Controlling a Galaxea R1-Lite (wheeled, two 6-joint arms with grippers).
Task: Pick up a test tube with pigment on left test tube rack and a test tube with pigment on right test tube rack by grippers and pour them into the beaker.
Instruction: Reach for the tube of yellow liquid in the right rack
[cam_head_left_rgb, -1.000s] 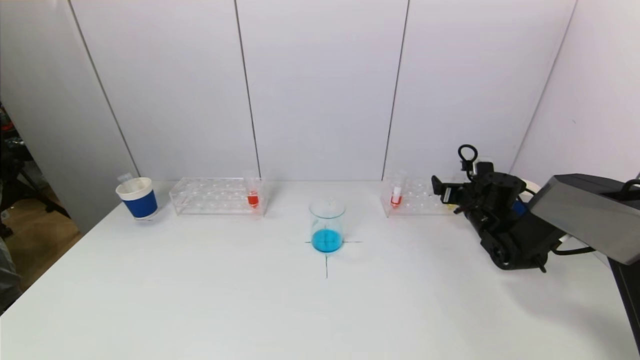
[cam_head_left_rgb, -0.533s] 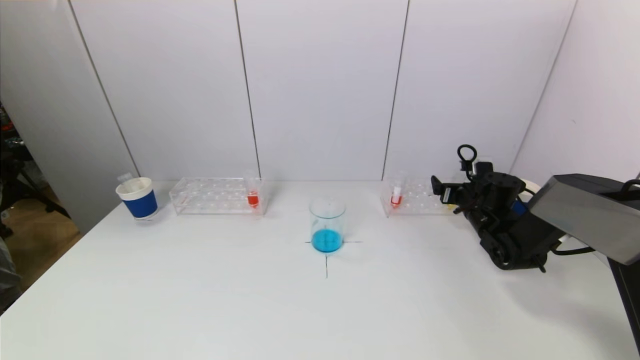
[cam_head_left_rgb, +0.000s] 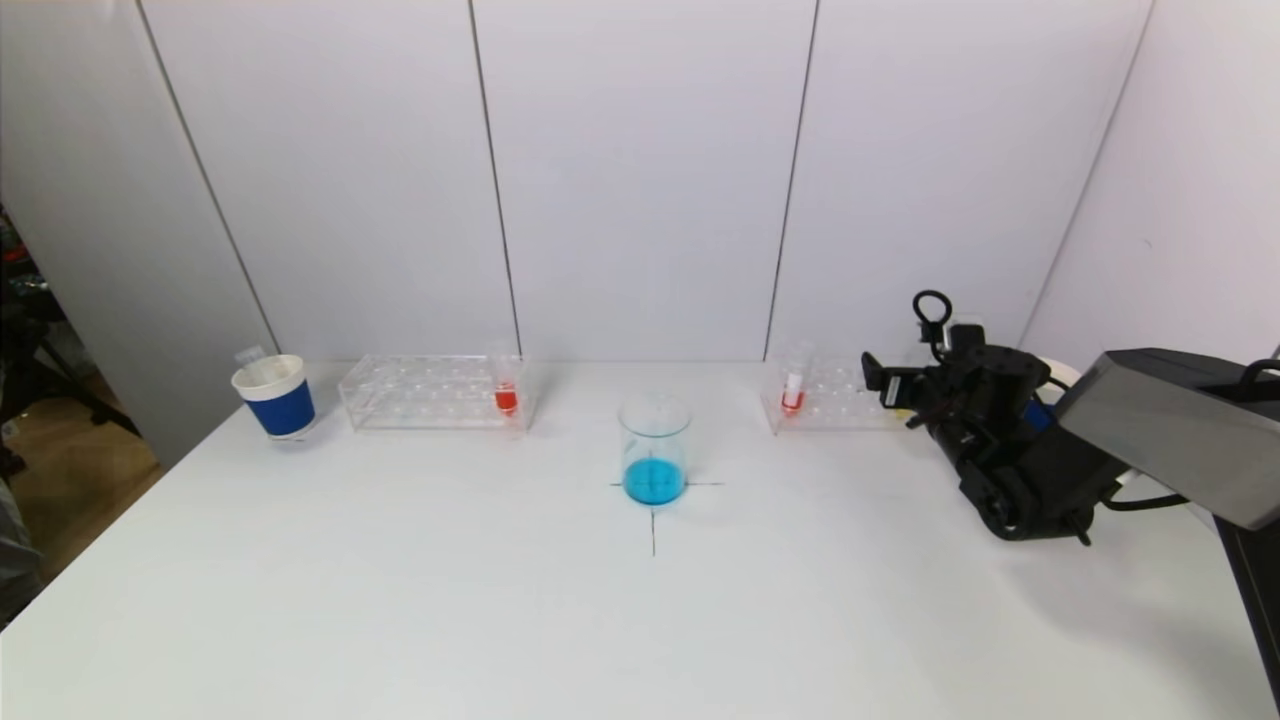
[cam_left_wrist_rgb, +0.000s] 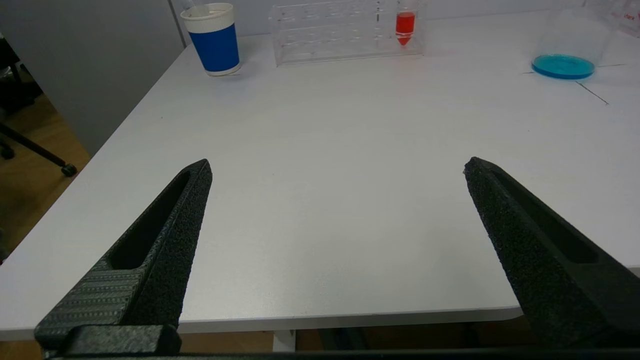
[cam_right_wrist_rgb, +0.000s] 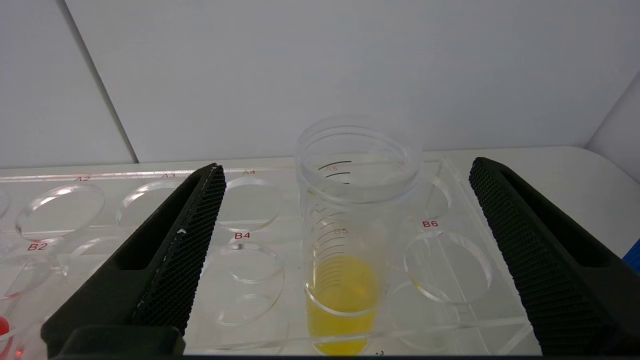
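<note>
Right pincer (cam_right_wrist_rgb: 345, 170) gapes wide, yellow-pigment test tube (cam_right_wrist_rgb: 345, 260) standing untouched between its fingers.

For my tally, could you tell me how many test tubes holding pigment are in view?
3: a red tube in the left rack; a red tube and a yellow tube in the right rack.

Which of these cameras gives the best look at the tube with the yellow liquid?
The right wrist view: the yellow tube stands upright in its rack, centred between the open right pincer fingers, untouched. In the head view the right arm hides it. The left wrist view does not show it.
</note>
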